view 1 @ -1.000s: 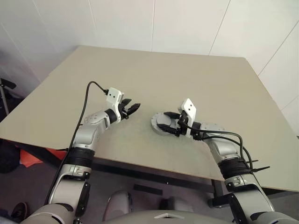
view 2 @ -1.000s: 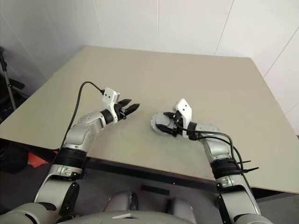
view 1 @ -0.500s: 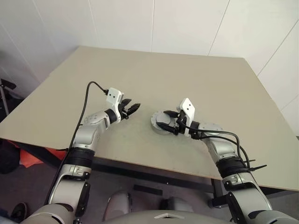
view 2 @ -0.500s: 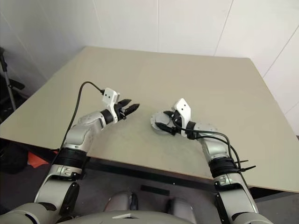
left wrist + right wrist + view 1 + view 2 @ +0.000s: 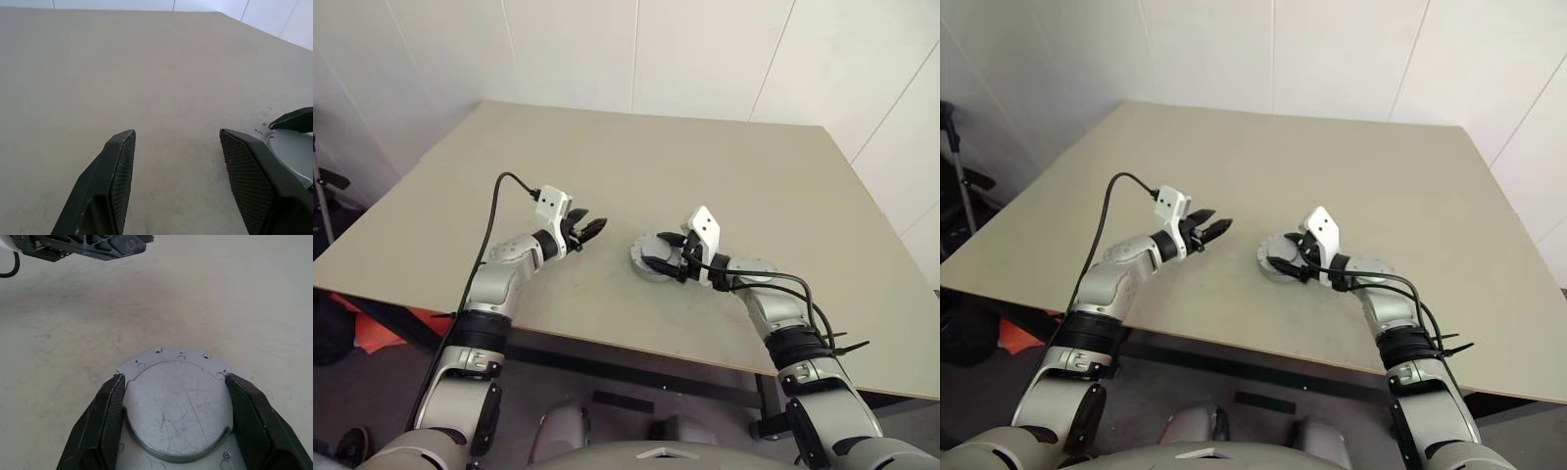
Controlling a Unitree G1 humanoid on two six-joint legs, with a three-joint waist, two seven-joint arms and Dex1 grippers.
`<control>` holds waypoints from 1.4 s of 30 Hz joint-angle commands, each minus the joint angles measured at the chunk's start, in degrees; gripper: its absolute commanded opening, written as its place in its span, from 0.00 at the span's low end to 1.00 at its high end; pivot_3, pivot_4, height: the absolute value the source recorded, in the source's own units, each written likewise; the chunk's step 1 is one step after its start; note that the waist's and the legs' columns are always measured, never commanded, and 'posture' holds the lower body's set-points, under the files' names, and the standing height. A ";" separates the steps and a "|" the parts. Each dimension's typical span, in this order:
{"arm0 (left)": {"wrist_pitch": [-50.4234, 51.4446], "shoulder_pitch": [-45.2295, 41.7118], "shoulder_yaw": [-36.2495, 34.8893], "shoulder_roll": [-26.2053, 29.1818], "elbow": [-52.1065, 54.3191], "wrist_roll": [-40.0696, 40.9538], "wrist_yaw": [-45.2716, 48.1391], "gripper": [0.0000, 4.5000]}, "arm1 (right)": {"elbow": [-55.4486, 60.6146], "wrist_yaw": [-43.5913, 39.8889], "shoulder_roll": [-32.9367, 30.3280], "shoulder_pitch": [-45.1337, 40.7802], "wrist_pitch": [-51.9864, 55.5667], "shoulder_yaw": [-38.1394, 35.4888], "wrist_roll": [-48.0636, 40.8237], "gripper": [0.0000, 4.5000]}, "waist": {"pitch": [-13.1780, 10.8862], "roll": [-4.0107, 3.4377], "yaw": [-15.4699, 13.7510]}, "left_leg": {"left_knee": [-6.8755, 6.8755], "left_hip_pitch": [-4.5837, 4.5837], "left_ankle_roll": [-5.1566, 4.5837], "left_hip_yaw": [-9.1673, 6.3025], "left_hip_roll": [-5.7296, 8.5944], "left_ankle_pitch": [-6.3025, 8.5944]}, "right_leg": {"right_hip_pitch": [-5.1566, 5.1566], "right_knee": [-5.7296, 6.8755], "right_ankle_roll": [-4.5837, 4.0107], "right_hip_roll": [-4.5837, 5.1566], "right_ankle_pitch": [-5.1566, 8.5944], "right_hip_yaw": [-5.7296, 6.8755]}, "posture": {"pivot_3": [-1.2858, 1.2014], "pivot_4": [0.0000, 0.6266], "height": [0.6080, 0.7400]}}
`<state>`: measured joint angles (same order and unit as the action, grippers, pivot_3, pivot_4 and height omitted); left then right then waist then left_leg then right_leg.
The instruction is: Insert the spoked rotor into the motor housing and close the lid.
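My right pincer [image 5: 173, 418] straddles the lid [image 5: 178, 404], fingers at its rim on either side, touching or just shy, I can't tell which. The lid lies plain-face up on the motor housing [image 5: 649, 262], so I judge the rotor seated and only the closing left. My left pincer [image 5: 590, 228] hangs released and empty, well to the side.

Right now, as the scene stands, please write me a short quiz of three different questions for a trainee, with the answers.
1. True or false: the left tool holds something.
2. Which tool has the round grey scratched metal lid between its two black fingers? A) the left tool B) the right tool
3. Short answer: does the lid lie flat or stand on its edge?

Key
1. False: its jaws are apart with nothing between them.
2. B: its fingers stand on either side of the lid.
3. Flat.
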<state>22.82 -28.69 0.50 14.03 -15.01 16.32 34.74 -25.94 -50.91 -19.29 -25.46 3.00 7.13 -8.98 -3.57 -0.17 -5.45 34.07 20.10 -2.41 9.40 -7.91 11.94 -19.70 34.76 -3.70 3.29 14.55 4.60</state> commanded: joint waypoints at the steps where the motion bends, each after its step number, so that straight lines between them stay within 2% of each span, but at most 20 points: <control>1: -0.63 -0.42 -0.12 0.25 1.66 -0.07 0.26 0.65 | -2.47 1.58 -0.86 0.62 0.98 0.44 2.30 0.70 | 0.00 0.00 -0.01 | 0.00 -0.01 0.01 0.00 0.00 0.00 | 0.00 0.00 0.02 0.00 0.01 0.00 | 0.52 0.00 1.00; 19: -0.16 -0.69 0.01 -0.55 1.75 0.20 0.26 0.65 | -3.24 0.66 -3.33 1.11 4.35 3.02 3.61 0.70 | 0.00 0.00 -0.05 | -0.06 -0.02 0.02 0.00 0.00 -0.01 | 0.03 -0.10 0.07 0.00 0.04 -0.02 | 0.52 0.00 1.00; 23: 1.34 -0.79 -0.66 -2.11 2.10 1.95 -0.07 0.65 | -4.07 1.26 -3.55 0.91 4.16 3.45 4.14 0.70 | 0.00 0.00 -0.06 | -0.08 -0.02 0.02 0.00 0.00 -0.01 | 0.05 -0.15 0.08 0.00 0.04 -0.03 | 0.52 0.00 1.00; 28: 8.20 -2.81 -3.03 -6.76 0.46 7.81 -0.13 0.65 | -3.17 1.27 -3.26 1.24 4.31 3.92 3.87 0.70 | -0.01 0.01 -0.05 | -0.09 -0.03 0.02 0.02 0.00 -0.01 | 0.07 -0.21 0.08 0.01 0.05 -0.03 | 0.52 0.00 1.00; 32: 11.54 -6.81 -3.58 -9.22 -1.63 10.47 0.74 0.45 | -2.96 1.43 -3.19 1.23 4.19 4.21 3.94 0.70 | -0.02 0.03 -0.06 | -0.21 -0.03 0.03 0.02 0.00 -0.01 | 0.02 -0.26 0.10 0.00 0.06 -0.03 | 0.52 0.00 1.00; 38: 14.07 -12.73 -3.76 -11.36 -9.45 11.01 1.14 0.03 | -2.18 2.04 -2.98 1.23 4.16 4.07 3.65 0.70 | 0.00 0.00 -0.02 | -1.02 -0.16 0.13 0.09 0.04 -0.10 | 0.15 -1.02 0.16 -0.01 0.02 0.00 | 0.52 0.00 1.00; 42: 18.03 -14.10 -3.09 -11.16 -11.58 10.50 0.70 0.01 | -1.26 2.61 -2.88 1.50 4.33 3.75 3.33 0.70 | 0.00 0.01 0.11 | -1.02 -0.17 0.12 0.13 0.03 -0.15 | 0.16 -1.03 0.19 -0.01 -0.02 -0.01 | 0.52 0.00 1.00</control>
<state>39.38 -41.08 -2.85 2.42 -27.10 26.65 35.28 -23.56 -50.54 -21.13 -25.76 4.30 10.20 -8.99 -3.57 -0.16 -5.34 33.04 19.93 -2.28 9.53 -7.88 11.79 -19.56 33.73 -3.51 3.27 14.53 4.59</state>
